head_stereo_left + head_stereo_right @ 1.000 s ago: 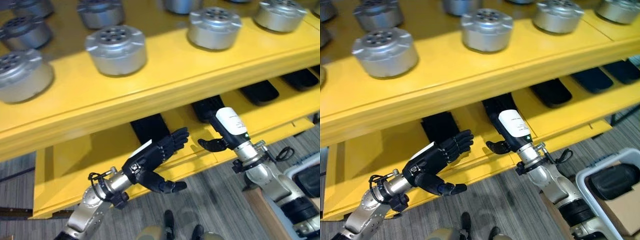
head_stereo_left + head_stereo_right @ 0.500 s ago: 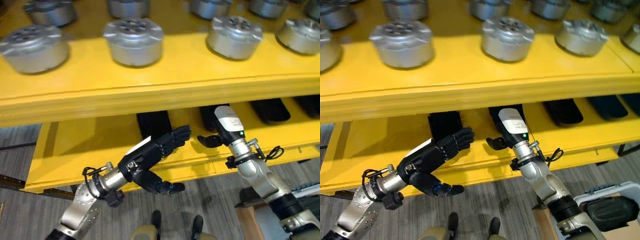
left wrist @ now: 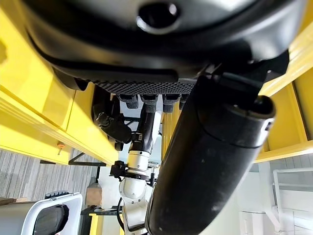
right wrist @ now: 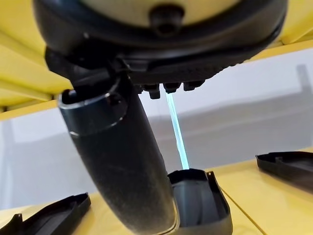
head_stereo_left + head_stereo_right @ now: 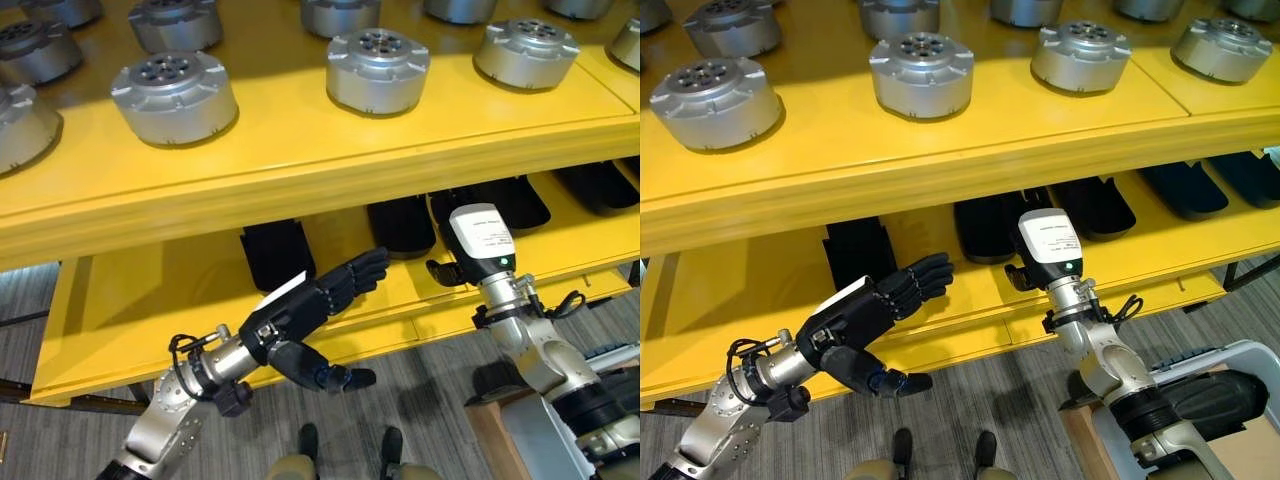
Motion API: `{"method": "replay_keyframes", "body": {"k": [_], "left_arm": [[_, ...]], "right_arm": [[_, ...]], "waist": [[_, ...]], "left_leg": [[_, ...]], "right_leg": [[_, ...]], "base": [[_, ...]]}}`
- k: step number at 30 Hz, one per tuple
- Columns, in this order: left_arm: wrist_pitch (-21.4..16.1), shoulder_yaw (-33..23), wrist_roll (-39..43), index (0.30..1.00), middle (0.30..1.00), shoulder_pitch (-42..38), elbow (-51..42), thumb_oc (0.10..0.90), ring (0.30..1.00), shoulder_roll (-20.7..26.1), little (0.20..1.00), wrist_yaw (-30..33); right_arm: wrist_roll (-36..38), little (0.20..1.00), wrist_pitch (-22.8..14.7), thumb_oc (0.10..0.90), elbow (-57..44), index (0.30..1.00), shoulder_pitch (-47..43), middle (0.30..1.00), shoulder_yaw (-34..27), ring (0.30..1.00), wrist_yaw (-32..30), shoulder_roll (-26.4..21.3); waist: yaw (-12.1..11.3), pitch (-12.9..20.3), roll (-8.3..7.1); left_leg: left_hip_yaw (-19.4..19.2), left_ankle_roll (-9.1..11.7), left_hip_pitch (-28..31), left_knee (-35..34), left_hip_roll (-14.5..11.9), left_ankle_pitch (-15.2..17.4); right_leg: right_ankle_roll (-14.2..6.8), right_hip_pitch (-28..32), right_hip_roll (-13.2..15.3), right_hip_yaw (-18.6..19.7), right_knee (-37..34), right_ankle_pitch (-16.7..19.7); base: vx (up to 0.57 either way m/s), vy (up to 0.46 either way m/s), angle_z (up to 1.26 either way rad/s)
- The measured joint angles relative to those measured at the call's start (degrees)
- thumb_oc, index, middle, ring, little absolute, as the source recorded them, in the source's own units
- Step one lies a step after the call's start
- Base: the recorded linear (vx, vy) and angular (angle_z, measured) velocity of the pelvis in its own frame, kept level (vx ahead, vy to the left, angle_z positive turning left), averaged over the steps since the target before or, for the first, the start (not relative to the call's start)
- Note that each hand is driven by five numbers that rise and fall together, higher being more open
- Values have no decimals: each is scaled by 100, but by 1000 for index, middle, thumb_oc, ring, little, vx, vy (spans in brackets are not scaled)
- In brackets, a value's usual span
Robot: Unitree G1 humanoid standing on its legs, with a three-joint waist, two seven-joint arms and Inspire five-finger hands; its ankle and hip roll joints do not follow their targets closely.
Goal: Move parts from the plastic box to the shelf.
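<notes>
Yellow shelf (image 5: 300, 160) with 2 tiers. Upper tier: a row of silver round parts (image 5: 378, 70). Lower tier: a row of black parts (image 5: 984, 226), flat on the board. Left hand (image 5: 300, 318): empty, fingers straight and close together, thumb apart, before the lower tier's edge. Right hand (image 5: 1045, 255): reaches in just beside a black part; fingers open.
</notes>
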State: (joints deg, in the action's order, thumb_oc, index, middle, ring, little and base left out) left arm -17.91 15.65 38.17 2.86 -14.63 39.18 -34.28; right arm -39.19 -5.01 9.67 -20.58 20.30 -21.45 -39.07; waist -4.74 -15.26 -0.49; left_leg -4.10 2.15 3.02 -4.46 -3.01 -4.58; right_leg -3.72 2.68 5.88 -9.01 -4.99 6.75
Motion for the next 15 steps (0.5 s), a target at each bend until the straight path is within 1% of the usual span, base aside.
{"method": "replay_keyframes", "body": {"k": [5,9,12,15], "left_arm": [[16,0,75,1000,1000,-4,0,900,1000,15,1000,1],[34,-14,211,1000,1000,-3,0,900,1000,15,1000,0],[47,-14,210,1000,1000,-10,2,900,1000,13,1000,-10],[61,-14,210,1000,1000,-23,2,900,1000,10,1000,-21]], "right_arm": [[27,1000,0,900,354,1000,-272,1000,266,1000,355,-30],[122,1000,32,900,427,1000,-316,1000,278,1000,697,-49],[251,1000,192,900,491,1000,-525,1000,500,1000,967,-73],[284,1000,243,900,752,1000,-686,1000,612,1000,1114,-70]], "waist": [[-18,3,5],[-45,11,18],[-56,11,19],[-87,12,20]], "left_leg": [[8,2,3,0,2,-3],[39,3,22,1,2,-4],[44,11,25,1,2,-12],[62,12,26,2,2,-19]], "right_leg": [[8,6,2,-7,0,7],[11,44,4,-48,-1,10],[11,47,3,-83,0,10],[11,57,3,-98,0,10]], "base": [[0,0,0],[8,-20,5],[0,0,0],[-5,-10,1]]}}
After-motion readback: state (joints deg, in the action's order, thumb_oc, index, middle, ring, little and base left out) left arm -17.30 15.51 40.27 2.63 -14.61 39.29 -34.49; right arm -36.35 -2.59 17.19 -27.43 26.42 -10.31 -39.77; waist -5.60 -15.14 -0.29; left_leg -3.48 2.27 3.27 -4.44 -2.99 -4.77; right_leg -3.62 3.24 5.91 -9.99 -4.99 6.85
